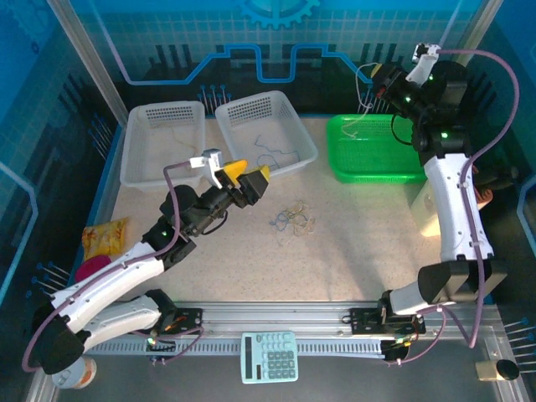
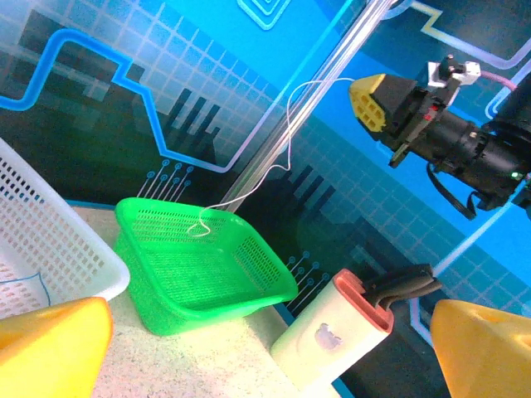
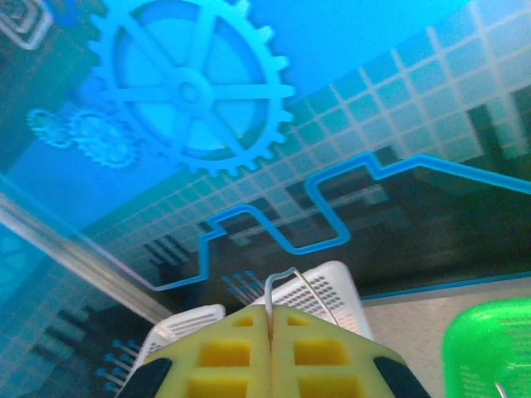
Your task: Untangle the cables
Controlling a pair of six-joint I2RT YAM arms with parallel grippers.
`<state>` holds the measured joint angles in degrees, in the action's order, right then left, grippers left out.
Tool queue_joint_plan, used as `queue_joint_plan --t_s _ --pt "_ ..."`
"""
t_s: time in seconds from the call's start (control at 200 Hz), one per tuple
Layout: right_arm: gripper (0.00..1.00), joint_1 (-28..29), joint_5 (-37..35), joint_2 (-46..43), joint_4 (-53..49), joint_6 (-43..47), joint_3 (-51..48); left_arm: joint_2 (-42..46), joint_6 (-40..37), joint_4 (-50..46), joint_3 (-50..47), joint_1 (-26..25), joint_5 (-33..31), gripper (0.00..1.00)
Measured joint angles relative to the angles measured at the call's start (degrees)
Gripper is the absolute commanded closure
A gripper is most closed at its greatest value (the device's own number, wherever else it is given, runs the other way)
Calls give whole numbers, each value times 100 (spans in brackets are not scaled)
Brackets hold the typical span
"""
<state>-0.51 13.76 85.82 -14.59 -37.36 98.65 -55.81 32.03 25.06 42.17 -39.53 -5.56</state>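
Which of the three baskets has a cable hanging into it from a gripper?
The green basket, far right: a whitish cable hangs from the shut right gripper into it. The white baskets have none hanging.

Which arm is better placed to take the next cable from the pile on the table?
Left. The left gripper is open and near the pile. The right gripper is shut on a white cable above the green basket.
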Motion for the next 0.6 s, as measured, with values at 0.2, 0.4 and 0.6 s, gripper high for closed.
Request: queue_joint_plan --t_s 0.2,0.4,0.6 --pt "100 -20 -133 446 175 37 -343 0 66 -39 -81 0 -22 1" --pt "82 98 -385 1244 146 199 -866 -7 160 -79 -109 0 -20 1" --pt "53 227 -702 1961 -302 435 -946 -4 254 -199 -109 0 -20 1"
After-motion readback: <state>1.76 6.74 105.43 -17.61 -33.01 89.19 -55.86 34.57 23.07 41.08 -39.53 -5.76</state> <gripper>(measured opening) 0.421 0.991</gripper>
